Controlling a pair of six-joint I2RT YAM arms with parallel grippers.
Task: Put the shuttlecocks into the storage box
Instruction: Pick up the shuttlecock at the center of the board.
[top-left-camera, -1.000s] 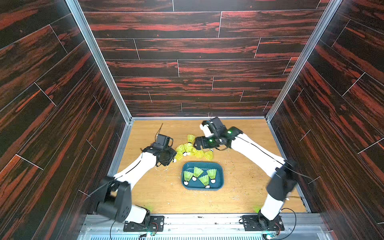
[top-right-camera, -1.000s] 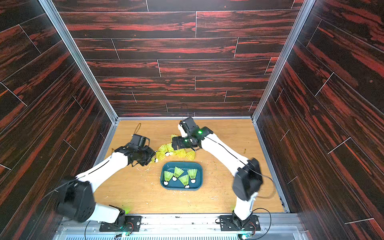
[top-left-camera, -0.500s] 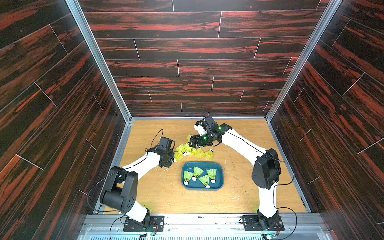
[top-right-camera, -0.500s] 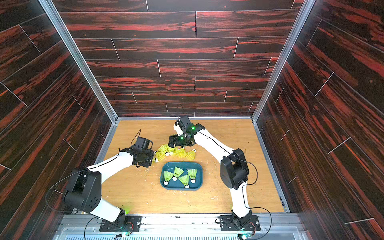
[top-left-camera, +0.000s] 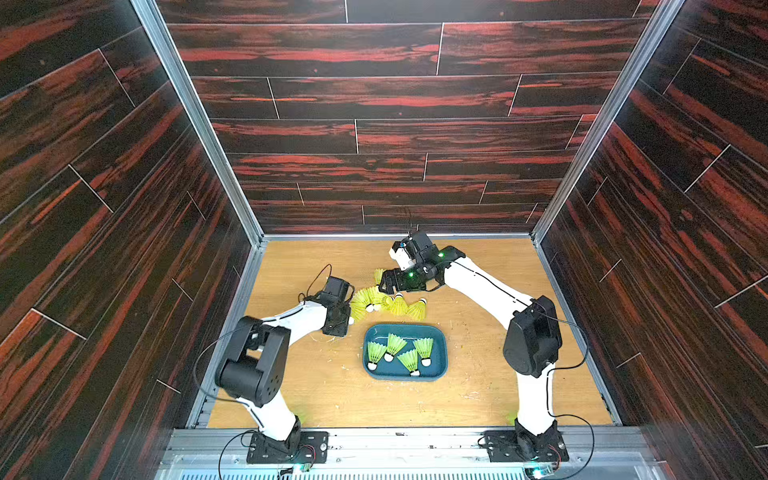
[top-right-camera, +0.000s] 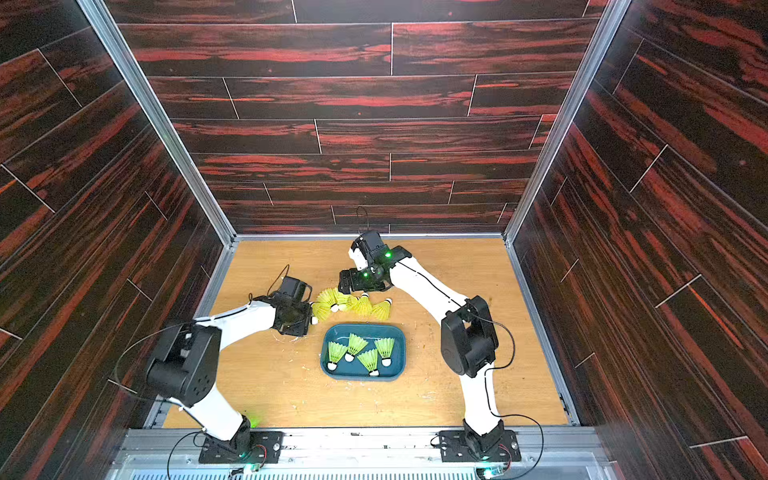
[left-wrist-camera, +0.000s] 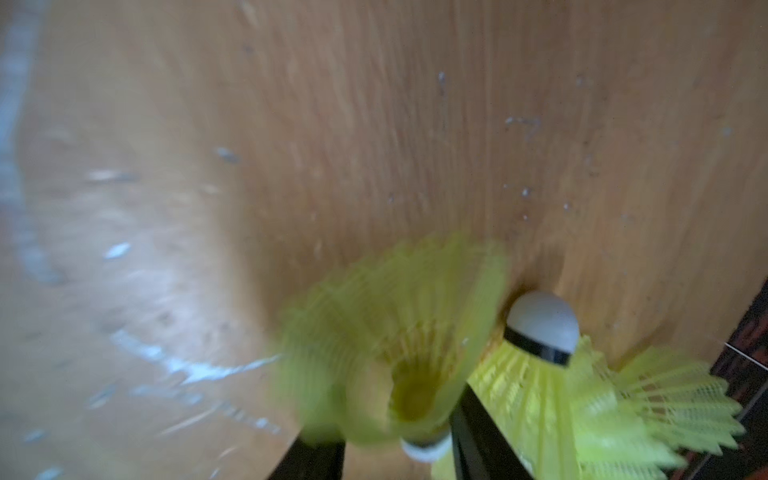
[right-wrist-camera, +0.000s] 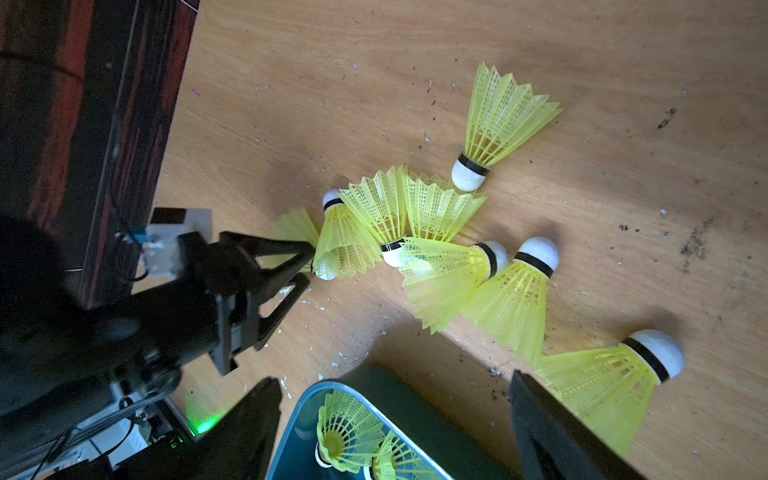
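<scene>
- Here, the wooden table (top-left-camera: 478, 399) carries the teal box (top-left-camera: 437, 369) near its middle.
- The right gripper (right-wrist-camera: 392, 378) hangs spread wide above the loose shuttlecocks (top-left-camera: 399, 306), which lie clustered on the table just beyond the box.
- The left gripper (left-wrist-camera: 392, 419) is part open around one shuttlecock (left-wrist-camera: 395, 332) at the cluster's left edge.
- Four shuttlecocks (top-left-camera: 395, 347) lie inside the box.

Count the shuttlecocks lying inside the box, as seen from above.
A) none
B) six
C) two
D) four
D: in both top views four shuttlecocks lie in the box; the others are on the table beyond it.
</scene>
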